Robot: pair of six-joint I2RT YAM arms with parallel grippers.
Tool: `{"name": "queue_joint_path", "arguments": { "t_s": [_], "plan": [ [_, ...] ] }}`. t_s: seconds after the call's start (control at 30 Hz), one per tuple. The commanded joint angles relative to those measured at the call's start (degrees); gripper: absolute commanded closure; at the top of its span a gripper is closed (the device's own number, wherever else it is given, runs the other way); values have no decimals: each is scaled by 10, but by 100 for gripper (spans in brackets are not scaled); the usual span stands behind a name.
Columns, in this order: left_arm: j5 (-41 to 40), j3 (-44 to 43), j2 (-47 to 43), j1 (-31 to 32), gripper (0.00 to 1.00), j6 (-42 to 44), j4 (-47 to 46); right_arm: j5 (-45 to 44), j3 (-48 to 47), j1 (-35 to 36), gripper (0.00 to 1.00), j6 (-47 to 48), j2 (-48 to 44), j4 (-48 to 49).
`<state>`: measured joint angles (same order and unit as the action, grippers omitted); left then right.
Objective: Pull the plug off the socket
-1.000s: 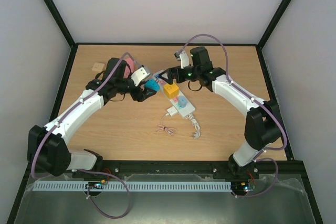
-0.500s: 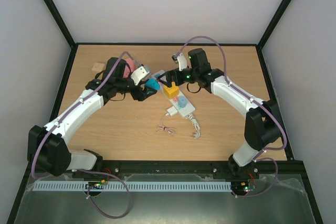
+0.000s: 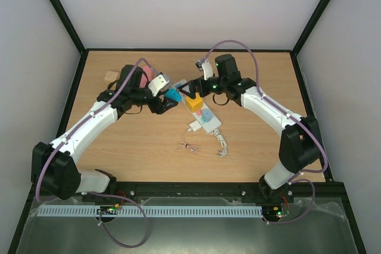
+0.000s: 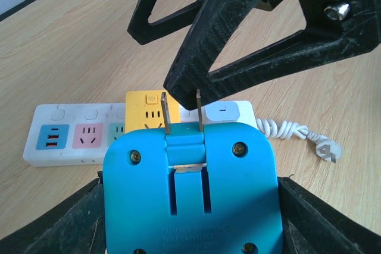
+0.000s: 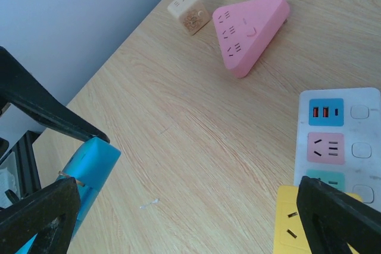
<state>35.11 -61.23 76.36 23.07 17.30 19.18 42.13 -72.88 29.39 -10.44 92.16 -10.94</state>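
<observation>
A long white power strip (image 3: 206, 116) with coloured outlets lies mid-table. A small white charger (image 3: 194, 127) sits at the strip's near-left side, and its thin bundled cable (image 3: 187, 146) lies in front. In the left wrist view the plug shows. My left gripper (image 3: 168, 102) is shut on the socket, a blue boxy piece (image 4: 190, 188) with two metal prongs as its plug, and holds it left of the strip (image 4: 77, 135). My right gripper (image 3: 189, 87) is open and empty above the strip's far end (image 5: 336, 135).
A yellow cube adapter (image 3: 193, 102) sits on the strip and shows in the right wrist view (image 5: 297, 224). A pink triangle (image 5: 250, 25) and a small wooden cube (image 5: 189, 13) lie at the far left. The strip's curled white cord (image 3: 221, 143) trails toward me.
My right gripper has shifted slightly, staying over the strip's far end. My left arm, still holding the blue piece, has barely moved.
</observation>
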Motion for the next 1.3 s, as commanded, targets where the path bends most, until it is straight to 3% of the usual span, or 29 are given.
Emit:
{"name": "queue_joint_path", "arguments": {
  "t_s": [0.0,0.63,0.77,0.97,1.27],
  "plan": [
    [10,-12,4,-3,51,-6,-14,19,8,6,2,9,-20,-1],
    [-3,-13,5,-3,51,15,-5,33,11,28,0,6,-1,-7],
    [-17,-17,2,-3,51,35,6,31,5,28,5,1,11,-19],
    [-52,-19,-1,-2,52,82,24,100,-5,28,8,-16,24,-26],
    [-73,-11,-7,-2,52,122,37,166,-5,25,1,-43,-6,-17]
  ]
}}
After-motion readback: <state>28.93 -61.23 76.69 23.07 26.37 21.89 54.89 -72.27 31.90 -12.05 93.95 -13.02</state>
